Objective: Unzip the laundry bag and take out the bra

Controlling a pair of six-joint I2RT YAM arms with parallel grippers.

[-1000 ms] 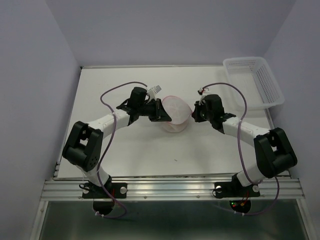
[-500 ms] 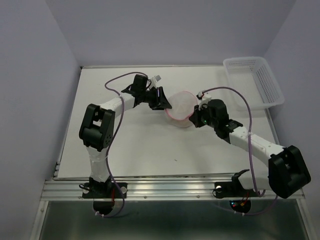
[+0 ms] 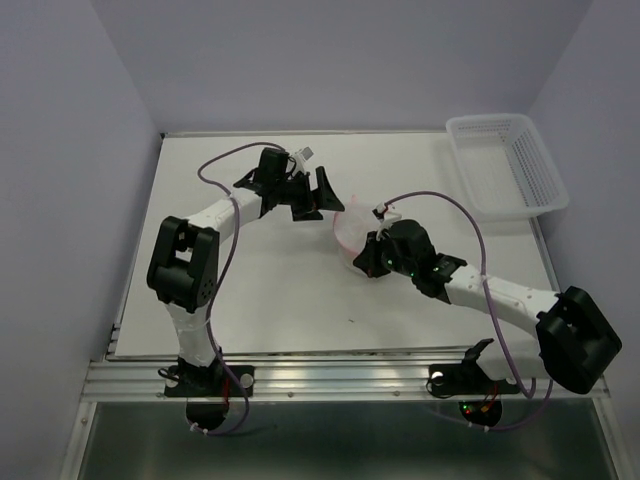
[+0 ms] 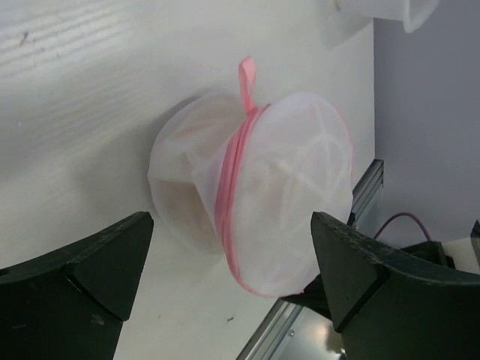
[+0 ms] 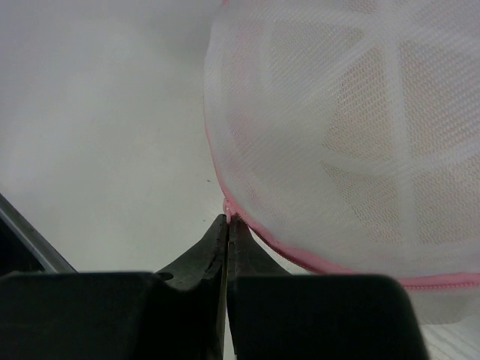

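Observation:
The laundry bag [image 3: 351, 226], a round white mesh pouch with a pink zipper rim, lies mid-table between both arms. My left gripper [image 3: 321, 199] is open just left of it. In the left wrist view the pouch [image 4: 292, 187] stands ahead of the spread fingers [image 4: 105, 262], untouched, its pink loop [image 4: 247, 75] pointing away. My right gripper [image 3: 361, 260] is shut at the pouch's near edge. In the right wrist view the closed tips [image 5: 227, 222] pinch the pink zipper rim. The bra [image 5: 360, 127] shows as tan fabric through the mesh.
A white lattice basket [image 3: 509, 166] stands at the back right corner of the table. The table's right edge and metal rail [image 4: 360, 202] lie just beyond the pouch in the left wrist view. Purple cables loop over both arms.
My left gripper has opened and let go of the pouch, backing off slightly. My right arm has swung left and nearer round the pouch, still shut on the zipper rim, and the pouch has tipped.

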